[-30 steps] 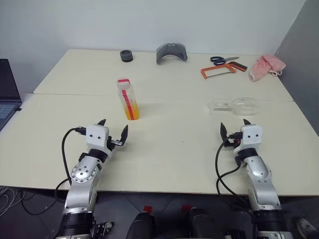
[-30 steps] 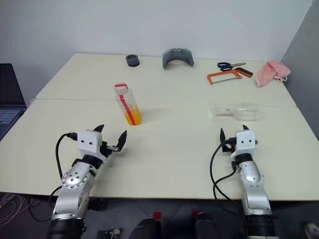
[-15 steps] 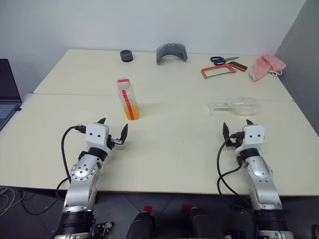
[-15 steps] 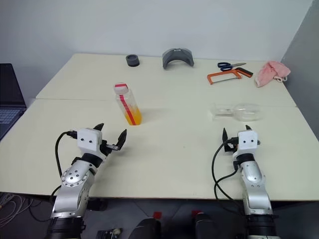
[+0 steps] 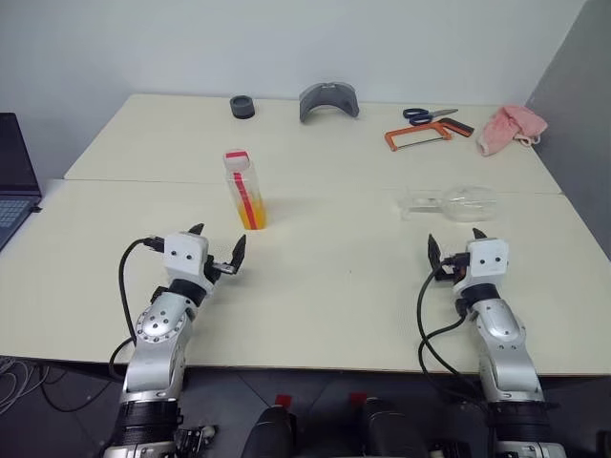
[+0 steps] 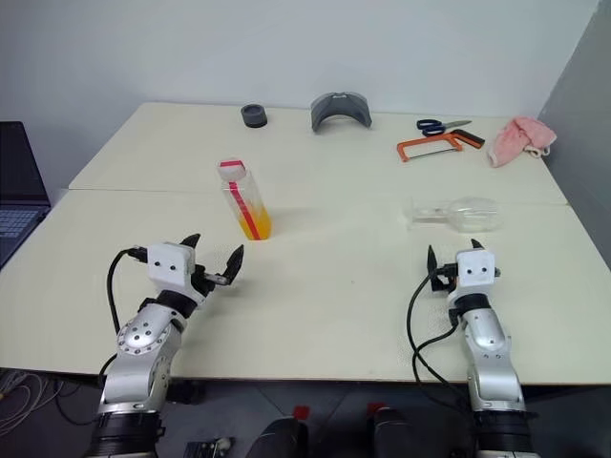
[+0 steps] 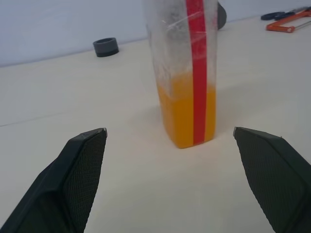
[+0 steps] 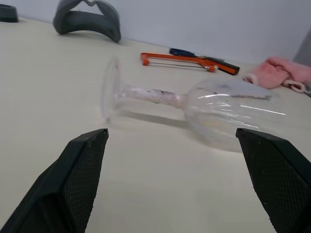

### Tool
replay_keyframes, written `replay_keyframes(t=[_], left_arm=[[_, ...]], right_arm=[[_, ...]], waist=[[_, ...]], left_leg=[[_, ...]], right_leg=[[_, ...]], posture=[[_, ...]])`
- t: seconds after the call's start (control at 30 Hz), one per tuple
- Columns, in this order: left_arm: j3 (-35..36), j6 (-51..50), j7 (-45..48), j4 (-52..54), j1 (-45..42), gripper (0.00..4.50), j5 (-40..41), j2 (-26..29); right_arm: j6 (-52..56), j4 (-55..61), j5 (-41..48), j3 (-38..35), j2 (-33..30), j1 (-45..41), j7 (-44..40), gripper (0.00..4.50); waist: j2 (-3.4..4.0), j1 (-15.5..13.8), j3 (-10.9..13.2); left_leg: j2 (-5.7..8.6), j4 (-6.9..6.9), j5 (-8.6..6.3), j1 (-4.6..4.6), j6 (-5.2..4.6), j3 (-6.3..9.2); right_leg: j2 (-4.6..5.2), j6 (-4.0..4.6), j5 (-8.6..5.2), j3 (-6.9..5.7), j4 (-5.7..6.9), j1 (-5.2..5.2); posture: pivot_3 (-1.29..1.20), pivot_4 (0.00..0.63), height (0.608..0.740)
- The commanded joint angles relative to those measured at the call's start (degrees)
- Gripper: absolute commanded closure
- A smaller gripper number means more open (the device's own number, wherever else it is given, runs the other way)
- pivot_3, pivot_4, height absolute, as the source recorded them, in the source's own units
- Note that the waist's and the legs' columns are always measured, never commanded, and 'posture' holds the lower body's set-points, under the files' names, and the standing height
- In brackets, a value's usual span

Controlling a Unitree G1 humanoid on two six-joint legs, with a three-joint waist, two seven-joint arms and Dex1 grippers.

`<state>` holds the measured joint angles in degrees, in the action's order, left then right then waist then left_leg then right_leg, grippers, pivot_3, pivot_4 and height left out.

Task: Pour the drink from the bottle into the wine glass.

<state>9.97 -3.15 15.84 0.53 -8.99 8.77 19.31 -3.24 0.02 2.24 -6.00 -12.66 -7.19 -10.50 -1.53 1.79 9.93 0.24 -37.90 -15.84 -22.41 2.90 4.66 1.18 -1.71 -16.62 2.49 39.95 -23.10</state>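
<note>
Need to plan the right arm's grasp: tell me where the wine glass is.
The clear stemmed wine glass lies on its side on the cream table's right half, just ahead of the open right gripper, foot toward the orange-filled clear plastic bottle.

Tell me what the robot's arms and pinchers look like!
Both arms are shiny silver metal with round joints. The left gripper and right gripper each have a white boxy block with two small dark dots, and two pointed black fingers with a fine dotted grip texture on their inner faces. A thin black cable loops out beside each wrist.
</note>
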Motion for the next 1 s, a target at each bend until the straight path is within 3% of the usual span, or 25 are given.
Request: replay_keyframes(t=[0.03,0.2,0.4,1.0], left_arm=[[0.0,-1.6,-1.8,2.9,-1.7,0.02,-0.6,-0.3],[-1.3,-5.2,-4.0,3.6,-4.8,0.02,-2.0,-1.2],[-2.6,-7.8,-5.5,2.3,-9.6,0.02,-2.9,-2.5],[-4.2,-4.5,-12.3,-11.4,-22.3,0.02,-6.9,-7.5]], right_arm=[[0.1,5.9,4.9,1.6,-1.7,0.4,-7.0,0.00],[8.0,13.8,12.8,4.9,-8.1,0.0,-19.6,0.00],[18.6,20.3,20.4,6.6,-14.1,-2.4,-27.6,0.00],[24.8,21.4,22.9,7.7,-16.4,-7.6,-32.7,0.00]], waist=[[0.00,0.0,0.0],[0.00,0.0,0.0],[-0.01,0.0,0.0],[-0.03,-0.1,0.0]], left_leg=[[0.00,0.00,0.00,0.00,0.00,0.00],[0.00,-0.03,0.00,-0.02,0.00,0.06],[0.07,-0.04,0.00,-0.02,0.00,0.10],[0.11,-0.08,0.00,-0.09,0.00,0.11]], right_leg=[[0.00,0.00,0.00,0.00,0.00,0.00],[0.01,0.00,0.00,-0.02,-0.01,0.02],[0.00,0.00,0.00,-0.05,-0.02,0.04],[0.02,-0.01,0.00,-0.09,-0.03,0.02]], posture=[[0.00,0.150,0.740],[0.00,0.150,0.740],[0.00,0.150,0.740],[0.00,0.150,0.740]])
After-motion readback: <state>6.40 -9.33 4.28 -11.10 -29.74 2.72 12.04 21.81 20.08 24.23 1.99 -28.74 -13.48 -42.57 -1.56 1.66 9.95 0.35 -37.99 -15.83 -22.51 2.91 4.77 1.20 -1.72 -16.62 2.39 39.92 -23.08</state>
